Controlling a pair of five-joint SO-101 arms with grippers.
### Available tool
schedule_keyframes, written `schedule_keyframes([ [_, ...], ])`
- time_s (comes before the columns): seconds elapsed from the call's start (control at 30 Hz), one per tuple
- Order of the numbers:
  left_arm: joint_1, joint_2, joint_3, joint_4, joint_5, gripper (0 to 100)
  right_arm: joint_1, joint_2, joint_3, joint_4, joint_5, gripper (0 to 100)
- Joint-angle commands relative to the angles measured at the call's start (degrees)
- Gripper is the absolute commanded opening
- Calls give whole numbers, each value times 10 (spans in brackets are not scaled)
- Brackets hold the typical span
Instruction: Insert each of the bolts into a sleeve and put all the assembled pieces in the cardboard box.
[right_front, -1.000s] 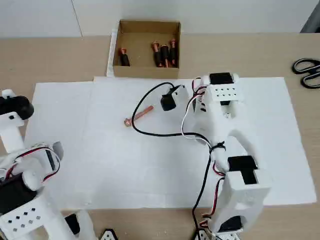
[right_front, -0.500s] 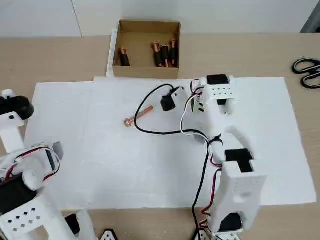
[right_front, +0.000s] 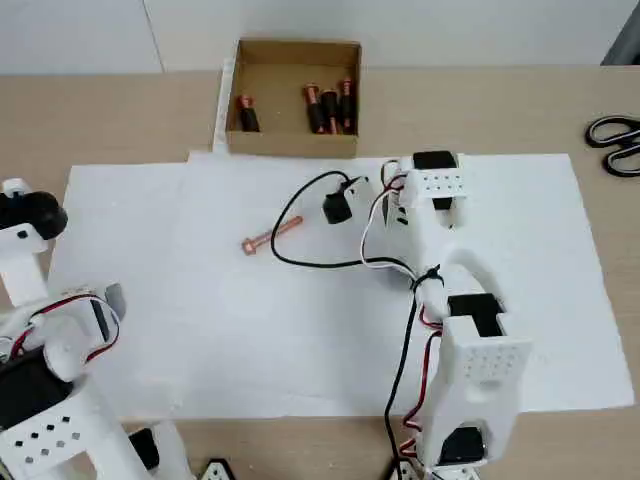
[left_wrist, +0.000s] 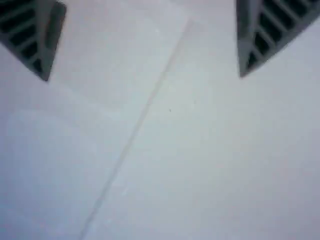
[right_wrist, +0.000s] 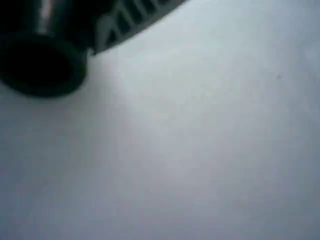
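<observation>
So: 1 bolt (right_front: 272, 234), 1 sleeve (right_front: 337, 207), 4 boxed pcs (right_front: 328, 108)

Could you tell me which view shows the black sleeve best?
The right wrist view: the sleeve sits in the right gripper, hidden by the arm in the high view. The right wrist view catches its dark end, partly cut off. The left wrist view faces paper.

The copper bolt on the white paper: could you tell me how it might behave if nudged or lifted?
The bolt, round-shanked, would probably roll in an arc around its wider head. It looks like stiff metal, so likely slides easily on the smooth paper.
</observation>
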Motion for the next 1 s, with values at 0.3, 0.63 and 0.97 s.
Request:
schedule_keyframes([
  [0.3,0,-5,-1,0,-2,233,28,-5,-127,57,-55,28],
  [0.63,4,-3,-3,-1,-2,233,27,-92,-151,59,-275,28],
  [0.97,149,72,-16,-44,-2,233,27,-140,-150,61,-382,28],
])
